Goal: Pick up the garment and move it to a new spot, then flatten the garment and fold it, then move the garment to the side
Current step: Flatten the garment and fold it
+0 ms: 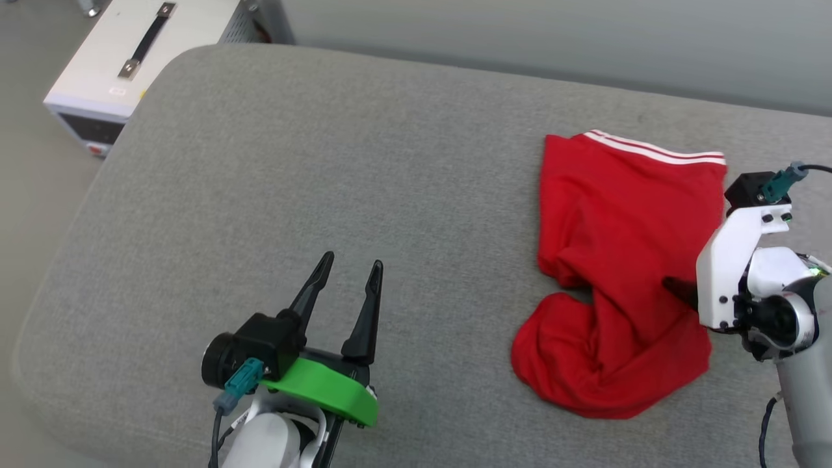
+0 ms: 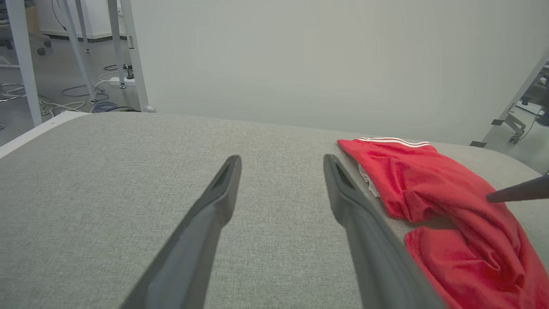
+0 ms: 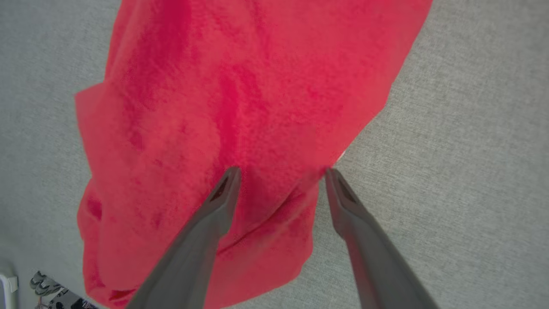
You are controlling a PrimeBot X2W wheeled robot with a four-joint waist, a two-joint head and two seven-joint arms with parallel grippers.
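Red jersey cloth is lying bunched on the right side of the grey padded surface (image 1: 292, 162): the garment (image 1: 617, 260) is resting in a loose heap, its striped trim (image 1: 650, 148) at the far edge. The right end effector (image 3: 281, 171) is pointing down at the heap's right border with its fingers (image 3: 214, 214) spread wide, gripping nothing. One finger is sitting over red cloth, the other at the very hem beside bare grey.

For a clean pick-up, it is probably worth shifting slightly inward so both fingers are straddling a raised fold, then pressing down before closing, lest a single thin layer slip free. The left end effector (image 1: 352, 260) is hovering spread and empty over bare surface, well apart from the garment to its right.

The right wrist view is giving the finger-to-hem alignment, which the head view is hiding behind the white wrist housing (image 1: 734, 273). The left wrist view is showing the heap's low profile and a sliver of white inner fabric (image 2: 369, 184) from the side.
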